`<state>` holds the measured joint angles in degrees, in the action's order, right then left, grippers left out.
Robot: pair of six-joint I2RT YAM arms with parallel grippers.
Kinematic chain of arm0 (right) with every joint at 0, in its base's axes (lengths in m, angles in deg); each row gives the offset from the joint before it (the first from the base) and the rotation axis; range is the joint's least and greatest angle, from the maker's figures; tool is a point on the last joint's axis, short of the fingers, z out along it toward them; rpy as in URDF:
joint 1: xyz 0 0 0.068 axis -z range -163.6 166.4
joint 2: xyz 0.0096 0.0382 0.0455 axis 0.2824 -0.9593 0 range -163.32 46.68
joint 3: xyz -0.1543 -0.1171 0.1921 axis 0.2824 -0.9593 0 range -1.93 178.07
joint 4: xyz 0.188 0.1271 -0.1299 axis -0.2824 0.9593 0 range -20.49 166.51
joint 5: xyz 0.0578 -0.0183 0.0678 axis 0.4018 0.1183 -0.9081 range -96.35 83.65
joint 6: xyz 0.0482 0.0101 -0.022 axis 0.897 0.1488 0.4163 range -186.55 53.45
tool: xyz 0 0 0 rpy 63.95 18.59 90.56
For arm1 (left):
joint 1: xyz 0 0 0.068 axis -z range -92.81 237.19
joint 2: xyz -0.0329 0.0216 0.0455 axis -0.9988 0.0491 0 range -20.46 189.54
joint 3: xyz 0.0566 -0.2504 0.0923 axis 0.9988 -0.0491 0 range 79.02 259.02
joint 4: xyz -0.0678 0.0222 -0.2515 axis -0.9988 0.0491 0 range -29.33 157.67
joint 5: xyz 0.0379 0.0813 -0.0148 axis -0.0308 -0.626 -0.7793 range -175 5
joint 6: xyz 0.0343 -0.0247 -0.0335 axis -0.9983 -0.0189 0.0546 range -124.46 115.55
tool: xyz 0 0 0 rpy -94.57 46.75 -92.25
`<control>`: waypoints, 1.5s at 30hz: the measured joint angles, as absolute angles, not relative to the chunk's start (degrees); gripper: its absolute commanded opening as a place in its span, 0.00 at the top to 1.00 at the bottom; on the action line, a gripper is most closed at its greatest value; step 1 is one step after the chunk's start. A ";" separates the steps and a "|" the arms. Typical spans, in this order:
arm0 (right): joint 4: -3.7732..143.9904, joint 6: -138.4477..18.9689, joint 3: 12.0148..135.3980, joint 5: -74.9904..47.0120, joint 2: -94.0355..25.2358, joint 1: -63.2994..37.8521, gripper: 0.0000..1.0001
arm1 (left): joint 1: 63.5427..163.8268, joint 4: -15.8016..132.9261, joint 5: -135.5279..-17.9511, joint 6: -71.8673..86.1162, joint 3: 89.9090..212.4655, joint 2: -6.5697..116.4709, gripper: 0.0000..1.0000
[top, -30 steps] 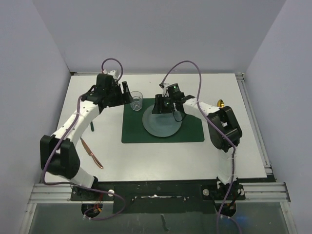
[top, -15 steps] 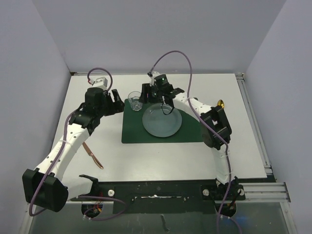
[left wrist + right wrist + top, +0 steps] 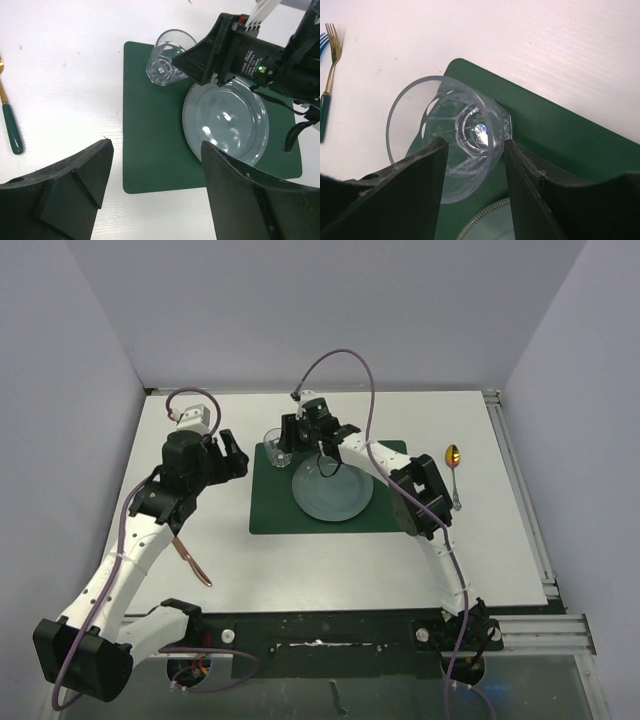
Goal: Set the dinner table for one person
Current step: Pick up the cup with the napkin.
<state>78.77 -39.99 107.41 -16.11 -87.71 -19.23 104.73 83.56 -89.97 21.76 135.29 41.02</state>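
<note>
- The dinner table is seen spread white beneath both arms, with a green placemat laid near its middle.
- A clear glass is stood upright on the placemat's far-left corner, just beside the plate.
- The glass is straddled by the right gripper; whether it is actually squeezed cannot be told.
- The left gripper is held wide apart, with nothing caught between its jaws.
</note>
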 measured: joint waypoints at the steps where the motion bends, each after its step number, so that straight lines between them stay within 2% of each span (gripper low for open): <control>1: 78.57 -40.42 108.07 -15.63 -88.06 -19.61 0.54 | 104.73 83.58 -90.26 21.67 135.27 40.41 0.30; 4: 78.27 -41.58 109.93 -14.32 -89.00 -20.85 0.62 | 104.73 83.60 -91.15 21.35 135.14 39.09 0.30; 10: 78.42 -43.77 110.62 -12.19 -89.21 -22.73 1.00 | 104.73 83.63 -91.42 21.26 134.44 39.03 0.30; 24: 78.57 -45.56 107.37 -5.18 -87.49 -23.43 1.00 | 104.73 83.43 -91.13 21.89 132.93 39.81 0.30; 36: 82.40 -48.03 102.93 16.59 -82.53 -22.40 1.00 | 104.73 82.12 -90.52 23.38 130.63 39.92 0.31; 45: 83.60 -46.43 97.16 24.04 -77.39 -15.82 1.00 | 104.77 80.92 -89.62 23.84 130.13 41.28 0.31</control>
